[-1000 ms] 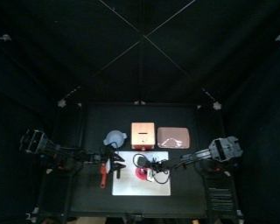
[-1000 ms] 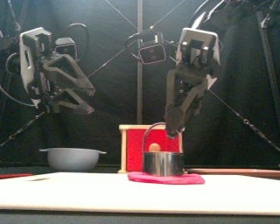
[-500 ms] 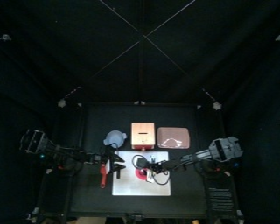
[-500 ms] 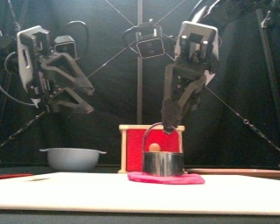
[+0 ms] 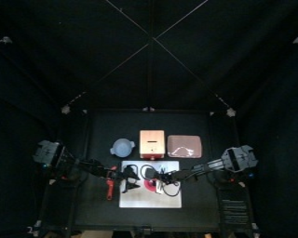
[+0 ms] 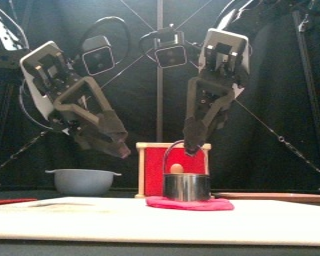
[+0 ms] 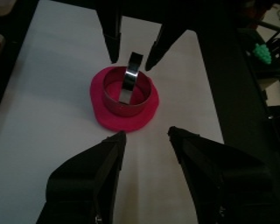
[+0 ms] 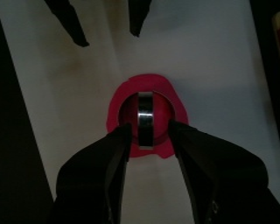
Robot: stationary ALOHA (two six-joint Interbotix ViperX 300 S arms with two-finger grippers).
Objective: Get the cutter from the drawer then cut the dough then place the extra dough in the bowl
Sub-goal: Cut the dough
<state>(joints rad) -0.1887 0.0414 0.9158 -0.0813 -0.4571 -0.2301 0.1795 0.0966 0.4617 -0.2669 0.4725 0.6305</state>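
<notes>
The white cutting board [image 5: 164, 197] lies at the front middle of the tabletop [image 5: 101, 125]. On the middle of the board lies the flat pink dough [image 6: 190, 203]. The round metal cutter [image 6: 187, 186] stands upright on the dough, its wire handle arching above it. The dough shows as a rim all around the cutter's foot.

The right tool [image 6: 190, 148] hangs over the board directly above the cutter, its tips about level with the top of the wire handle. Its jaws stand apart and clamp nothing, and in the right wrist view the cutter shows in the gap between them. Whether a tip touches the handle cannot be told. The left tool [image 6: 121, 150] hangs over the board's left part, clear of the cutter and the dough, tilted so that its tips point down toward them. Its jaws are likewise apart and empty.

Behind the board's back edge three things stand in a row. The blue-grey bowl [image 5: 123, 146] is behind the left corner. The pale wooden box [image 5: 153, 141] is behind the middle, with its red drawer front [image 6: 156, 160] facing the board. A flat pale tray [image 5: 185, 145] is behind the right corner. A red thing [image 5: 111, 186] lies on the tabletop just beside the board's left edge, too small to make out.
</notes>
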